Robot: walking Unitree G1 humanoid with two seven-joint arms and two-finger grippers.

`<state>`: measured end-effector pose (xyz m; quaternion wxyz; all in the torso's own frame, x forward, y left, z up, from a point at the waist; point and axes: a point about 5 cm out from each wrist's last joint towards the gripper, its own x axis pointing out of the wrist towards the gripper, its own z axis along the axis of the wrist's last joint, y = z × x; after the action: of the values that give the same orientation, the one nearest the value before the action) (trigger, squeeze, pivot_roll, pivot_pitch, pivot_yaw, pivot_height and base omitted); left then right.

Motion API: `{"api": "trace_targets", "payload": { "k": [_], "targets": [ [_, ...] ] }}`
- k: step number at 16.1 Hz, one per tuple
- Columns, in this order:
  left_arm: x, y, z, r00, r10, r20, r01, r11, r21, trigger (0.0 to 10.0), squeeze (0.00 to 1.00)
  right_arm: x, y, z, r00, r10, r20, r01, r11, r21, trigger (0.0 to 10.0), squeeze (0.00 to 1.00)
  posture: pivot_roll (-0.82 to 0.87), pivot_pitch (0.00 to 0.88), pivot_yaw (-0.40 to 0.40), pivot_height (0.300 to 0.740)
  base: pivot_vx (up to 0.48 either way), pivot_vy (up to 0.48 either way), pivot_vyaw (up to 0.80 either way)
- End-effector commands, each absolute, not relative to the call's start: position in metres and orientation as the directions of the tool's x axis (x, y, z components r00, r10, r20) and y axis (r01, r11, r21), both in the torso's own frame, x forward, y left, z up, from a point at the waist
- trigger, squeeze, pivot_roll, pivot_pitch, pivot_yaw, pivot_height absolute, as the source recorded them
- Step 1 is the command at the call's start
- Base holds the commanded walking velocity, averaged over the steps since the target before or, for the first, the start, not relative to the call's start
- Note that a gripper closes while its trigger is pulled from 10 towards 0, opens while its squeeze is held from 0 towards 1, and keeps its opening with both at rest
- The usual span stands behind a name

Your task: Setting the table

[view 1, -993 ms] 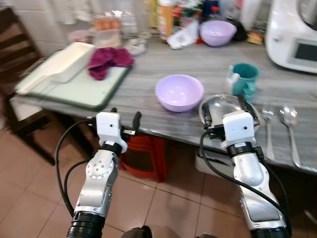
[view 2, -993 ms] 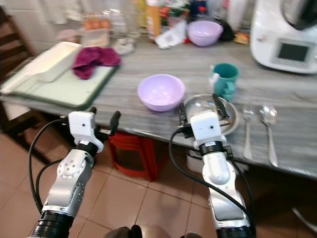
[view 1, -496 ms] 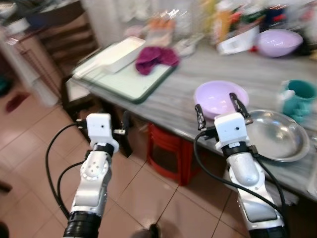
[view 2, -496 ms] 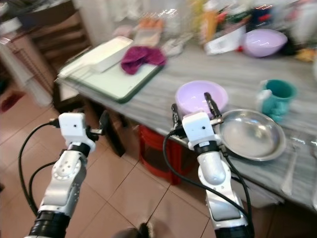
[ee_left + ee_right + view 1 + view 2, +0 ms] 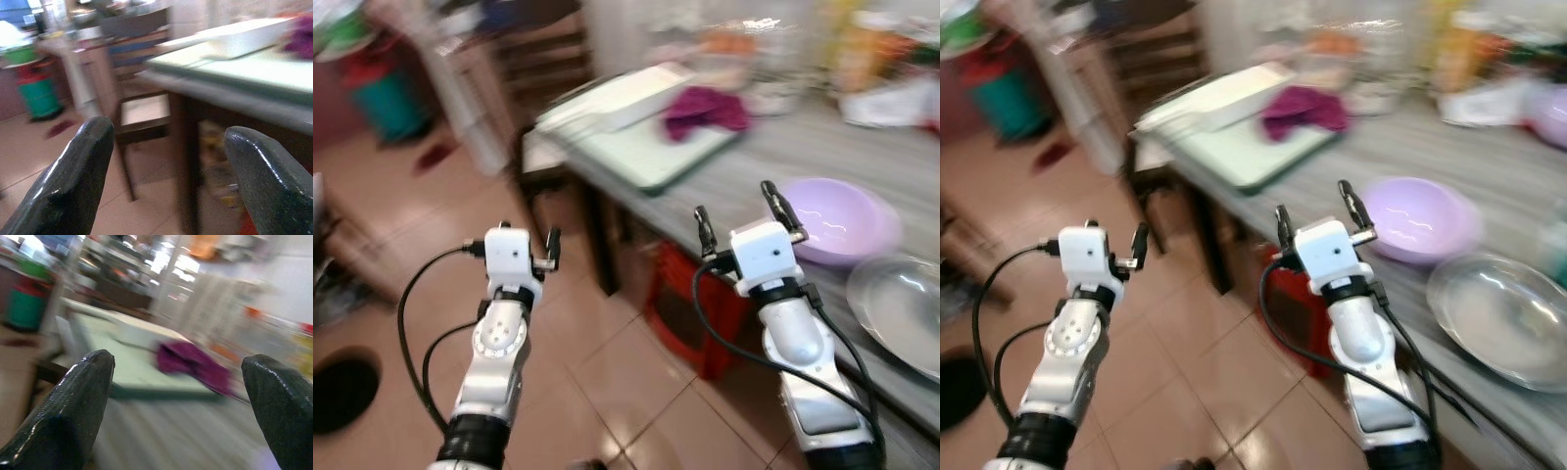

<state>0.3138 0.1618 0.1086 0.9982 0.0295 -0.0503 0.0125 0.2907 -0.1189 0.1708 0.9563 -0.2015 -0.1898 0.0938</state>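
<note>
Both head views are looking blurred. The grey tabletop (image 5: 803, 157) is running from 12 o'clock down to abt 4 o'clock of the view, w/ tiled floor (image 5: 401, 206) taking the left half.

The right gripper (image 5: 751, 211) is hovering in the air at the near edge of the tabletop, its jaws standing wide apart and holding nothing. Just beyond it, at abt 2 o'clock from the gripper, the lilac bowl (image 5: 837, 220) is sitting on the tabletop. Beside the bowl, at 4 o'clock from it, the shiny metal plate (image 5: 901, 308) is lying near the tabletop edge; I cannot tell if bowl and plate are touching.

The left gripper (image 5: 530, 240) is hanging over the floor, well apart from the tabletop, at abt 9 o'clock from the right gripper. In the left wrist view its two fingers (image 5: 73, 181) are standing wide apart w/ nothing between them.

Farther back, at abt 11 o'clock from the bowl, a pale green board (image 5: 656, 152) is lying on the tabletop, w/ a white tray (image 5: 617, 98) and a purple cloth (image 5: 705, 108) on it. A red stool (image 5: 690, 304) is standing under the tabletop, and a dark wooden chair (image 5: 142, 112) is standing at the far end of the tabletop.
</note>
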Motion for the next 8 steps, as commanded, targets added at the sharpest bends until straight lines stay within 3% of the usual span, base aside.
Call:
{"api": "trace_targets", "payload": {
  "k": [1,8],
  "targets": [
    [0.313,0.163,0.106,0.994,0.036,0.101,-0.042,0.997,0.06,10.0,0.0,0.289,-0.117,0.171,0.904,0.277,0.326,-0.121,0.896,-0.426,10.0,0.0,-0.11,0.081,0.091,0.74,0.0,0.0,0.8],
    [0.304,0.174,0.069,0.998,0.061,-0.033,-0.057,0.992,0.108,10.0,0.0,0.294,-0.112,0.142,0.935,0.28,0.218,-0.192,0.916,-0.353,10.0,0.0,-0.11,0.08,0.082,0.74,0.0,0.0,0.8]
  ]
}}
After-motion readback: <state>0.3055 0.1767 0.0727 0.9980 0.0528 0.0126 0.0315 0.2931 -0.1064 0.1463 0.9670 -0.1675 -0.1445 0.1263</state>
